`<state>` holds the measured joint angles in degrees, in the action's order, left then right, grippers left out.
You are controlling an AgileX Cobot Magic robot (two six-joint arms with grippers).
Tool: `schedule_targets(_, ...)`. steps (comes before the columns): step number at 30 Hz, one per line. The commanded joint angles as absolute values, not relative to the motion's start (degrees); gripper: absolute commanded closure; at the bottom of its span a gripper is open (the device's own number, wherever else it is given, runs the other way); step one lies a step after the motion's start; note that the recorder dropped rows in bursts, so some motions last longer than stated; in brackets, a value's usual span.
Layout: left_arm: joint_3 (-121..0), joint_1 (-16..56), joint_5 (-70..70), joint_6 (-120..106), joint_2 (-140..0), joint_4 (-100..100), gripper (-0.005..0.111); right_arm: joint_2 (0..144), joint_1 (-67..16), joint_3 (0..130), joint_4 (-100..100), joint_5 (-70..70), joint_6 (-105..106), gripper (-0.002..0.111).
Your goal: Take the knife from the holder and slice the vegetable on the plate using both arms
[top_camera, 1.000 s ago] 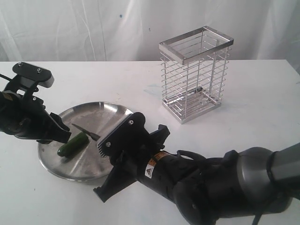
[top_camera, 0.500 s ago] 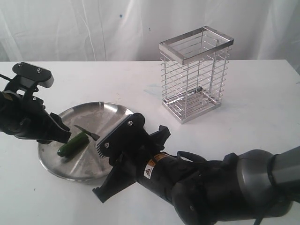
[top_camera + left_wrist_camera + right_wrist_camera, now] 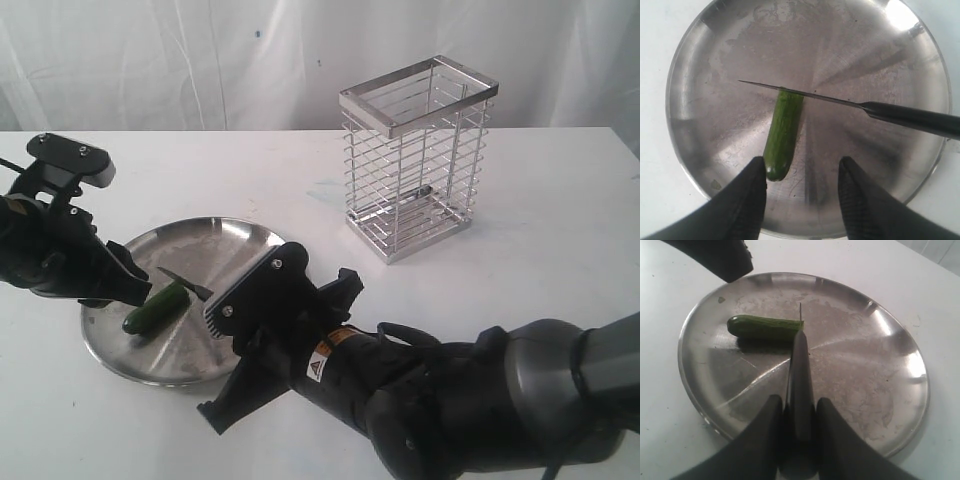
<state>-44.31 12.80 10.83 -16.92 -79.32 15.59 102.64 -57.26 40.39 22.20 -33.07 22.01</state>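
White table, knife crossing vegetable end

- A white table fills the exterior view from the 9 o'clock edge to the 3 o'clock edge and down to 6 o'clock.
- A white cloth hangs behind it across 12 o'clock, in soft vertical folds.
- A small dark speck sits on the cloth toward 11 o'clock.
- A faint greenish smudge marks the table just off the view's middle, toward 12 o'clock.
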Motion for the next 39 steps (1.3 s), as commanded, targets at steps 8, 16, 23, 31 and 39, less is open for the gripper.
schedule_targets(8, -44.0, 12.7, 11.6, -16.5, -78.6, 16.0, 0.058, 100.5, -58.2, 40.6, 22.4, -33.7, 22.3, 0.108)
schedule_targets(16, -44.0, 12.7, 11.7, -16.4, -78.6, 16.0, 0.058, 100.7, -58.2, 40.6, 24.0, -32.1, 24.1, 0.108)
schedule_targets(23, -44.0, 12.7, 11.7, -16.4, -78.6, 16.0, 0.058, 100.9, -58.2, 40.6, 25.9, -31.8, 25.4, 0.108)
schedule_targets(31, -44.0, 12.7, 11.7, -16.4, -78.6, 16.0, 0.058, 102.9, -58.2, 40.6, 25.9, -29.7, 25.3, 0.108)
schedule_targets(39, -44.0, 12.7, 6.9, -13.7, -78.6, 16.0, 0.058, 103.4, -58.2, 40.6, 25.9, -29.3, 25.3, 0.108)
